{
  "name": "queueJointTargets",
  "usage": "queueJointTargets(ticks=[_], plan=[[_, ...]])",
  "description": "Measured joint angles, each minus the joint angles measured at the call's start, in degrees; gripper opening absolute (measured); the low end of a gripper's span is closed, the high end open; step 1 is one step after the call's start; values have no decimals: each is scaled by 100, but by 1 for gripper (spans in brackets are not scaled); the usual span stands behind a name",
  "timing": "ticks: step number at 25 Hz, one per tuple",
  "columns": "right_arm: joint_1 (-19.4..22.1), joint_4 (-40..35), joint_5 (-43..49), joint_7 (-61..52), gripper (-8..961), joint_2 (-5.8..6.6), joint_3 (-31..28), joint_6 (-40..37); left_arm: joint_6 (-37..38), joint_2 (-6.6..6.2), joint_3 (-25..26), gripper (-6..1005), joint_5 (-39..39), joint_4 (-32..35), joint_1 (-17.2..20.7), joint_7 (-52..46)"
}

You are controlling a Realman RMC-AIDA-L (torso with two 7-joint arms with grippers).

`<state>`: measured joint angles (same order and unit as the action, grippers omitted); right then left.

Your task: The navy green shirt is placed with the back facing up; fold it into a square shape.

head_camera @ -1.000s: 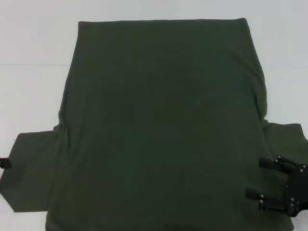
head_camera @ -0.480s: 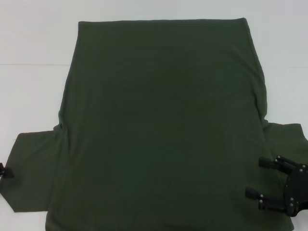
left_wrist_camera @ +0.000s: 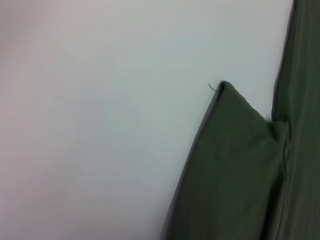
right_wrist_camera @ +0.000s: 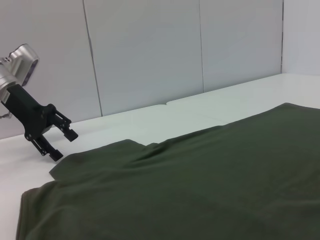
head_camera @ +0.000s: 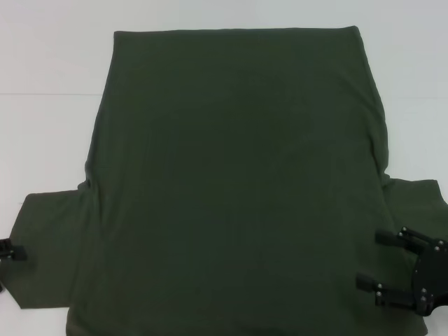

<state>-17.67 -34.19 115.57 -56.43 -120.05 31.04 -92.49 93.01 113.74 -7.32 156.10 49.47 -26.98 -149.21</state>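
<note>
The navy green shirt lies flat on the white table, plain back up, hem at the far end and both short sleeves spread near me. My left gripper hovers at the outer edge of the left sleeve, open; the right wrist view shows it with jaws apart just above the sleeve corner. The left wrist view shows that sleeve and bare table. My right gripper is open over the shirt's right side beside the right sleeve, holding nothing.
White table surface surrounds the shirt on the left, right and far sides. A grey panelled wall stands behind the table in the right wrist view. The shirt's collar end runs off the near edge of the head view.
My left gripper has moved a little nearer to me and slightly inward along the left sleeve's edge. The right gripper and the shirt have stayed put.
</note>
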Motion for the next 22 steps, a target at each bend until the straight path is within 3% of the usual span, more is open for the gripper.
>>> queueJointTargets(ticks=[22], plan=[[-34,0,8,0,924,0,7,-5,-128,8,4,838,0,-61,-9,4]])
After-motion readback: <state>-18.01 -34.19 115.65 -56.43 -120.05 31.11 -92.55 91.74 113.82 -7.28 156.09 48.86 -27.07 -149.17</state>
